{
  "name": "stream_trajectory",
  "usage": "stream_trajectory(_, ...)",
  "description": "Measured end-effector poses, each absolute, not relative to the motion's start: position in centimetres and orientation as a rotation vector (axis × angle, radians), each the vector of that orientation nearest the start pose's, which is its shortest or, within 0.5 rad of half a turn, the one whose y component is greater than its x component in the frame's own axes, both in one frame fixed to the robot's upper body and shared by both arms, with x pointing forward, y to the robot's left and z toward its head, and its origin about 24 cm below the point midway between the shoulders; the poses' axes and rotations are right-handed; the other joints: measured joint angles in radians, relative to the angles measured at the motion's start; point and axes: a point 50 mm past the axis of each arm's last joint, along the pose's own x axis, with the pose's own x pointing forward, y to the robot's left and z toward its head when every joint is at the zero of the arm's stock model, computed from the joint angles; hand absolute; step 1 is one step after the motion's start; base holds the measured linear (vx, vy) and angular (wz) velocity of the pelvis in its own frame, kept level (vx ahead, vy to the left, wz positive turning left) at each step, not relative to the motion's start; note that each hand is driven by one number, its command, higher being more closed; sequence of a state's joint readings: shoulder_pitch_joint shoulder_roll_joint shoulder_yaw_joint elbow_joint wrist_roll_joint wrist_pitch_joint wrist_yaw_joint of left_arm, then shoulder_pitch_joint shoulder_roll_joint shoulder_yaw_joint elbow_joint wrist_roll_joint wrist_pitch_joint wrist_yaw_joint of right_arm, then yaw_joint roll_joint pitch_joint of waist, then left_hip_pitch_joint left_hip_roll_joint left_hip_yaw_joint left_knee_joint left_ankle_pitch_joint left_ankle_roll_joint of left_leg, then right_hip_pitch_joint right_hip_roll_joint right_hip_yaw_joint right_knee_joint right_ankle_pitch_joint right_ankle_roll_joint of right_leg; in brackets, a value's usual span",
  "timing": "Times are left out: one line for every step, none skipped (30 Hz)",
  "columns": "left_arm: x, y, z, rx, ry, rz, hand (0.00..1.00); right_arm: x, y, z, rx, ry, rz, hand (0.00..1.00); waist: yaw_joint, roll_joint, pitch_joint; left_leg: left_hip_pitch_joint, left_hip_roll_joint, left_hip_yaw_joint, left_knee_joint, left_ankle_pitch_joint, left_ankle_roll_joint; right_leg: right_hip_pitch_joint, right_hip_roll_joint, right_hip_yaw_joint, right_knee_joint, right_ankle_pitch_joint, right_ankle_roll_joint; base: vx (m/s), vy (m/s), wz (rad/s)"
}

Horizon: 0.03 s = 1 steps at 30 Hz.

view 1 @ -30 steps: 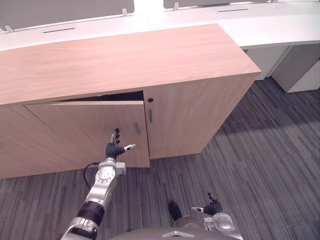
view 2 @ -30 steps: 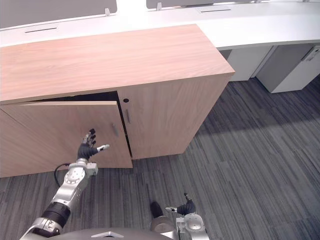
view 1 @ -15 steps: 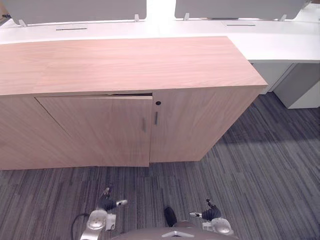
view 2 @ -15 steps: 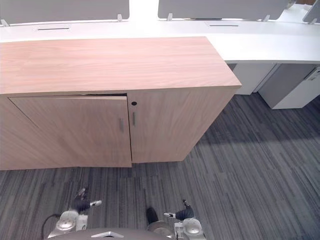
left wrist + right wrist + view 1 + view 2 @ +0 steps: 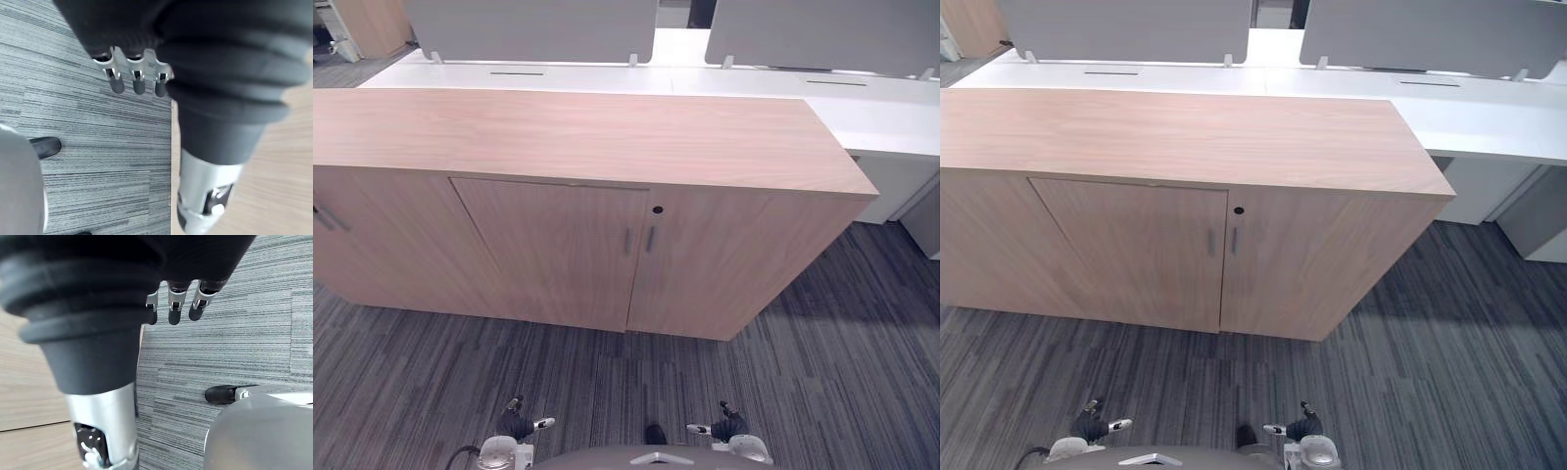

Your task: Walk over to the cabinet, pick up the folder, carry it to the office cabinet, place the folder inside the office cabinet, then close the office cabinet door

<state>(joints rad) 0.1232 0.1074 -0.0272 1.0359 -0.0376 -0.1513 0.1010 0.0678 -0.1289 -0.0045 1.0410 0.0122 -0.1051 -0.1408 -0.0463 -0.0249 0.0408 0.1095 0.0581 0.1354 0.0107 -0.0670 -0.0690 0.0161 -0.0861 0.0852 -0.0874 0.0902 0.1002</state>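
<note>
The wooden office cabinet (image 5: 607, 137) stands in front of me with both doors flush shut. The left door (image 5: 548, 250) meets the right door (image 5: 724, 259) at two slim handles (image 5: 627, 241) under a small keyhole (image 5: 657, 210). My left hand (image 5: 516, 425) hangs low over the carpet, well short of the cabinet, with its fingers (image 5: 137, 81) straight and nothing in them. My right hand (image 5: 728, 427) hangs low on the other side, its fingers (image 5: 173, 308) likewise relaxed and holding nothing.
White desks (image 5: 881, 113) with grey partition screens (image 5: 529, 24) run behind the cabinet. Another cabinet section with its own handle (image 5: 323, 217) continues to the left. Grey striped carpet (image 5: 862, 343) spreads in front and to the right.
The left door went from ajar to flush shut. My left hand dropped from the door down to my side. The camera view has shifted, so the cabinet sits more to the right.
</note>
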Motion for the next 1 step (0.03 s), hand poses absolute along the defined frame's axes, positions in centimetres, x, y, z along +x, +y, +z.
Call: stream_trajectory(9.31,19.54,-15.69,0.116,0.999,0.168,0.00,10.88,-20.83,-15.30,-0.169,0.998,-0.218,0.00,0.005,-0.003,-0.001,0.001,0.000,-0.003,-0.001,0.001,0.000,0.003,0.000,-0.006,0.000,-0.001,0.000,-0.01,0.003,0.11)
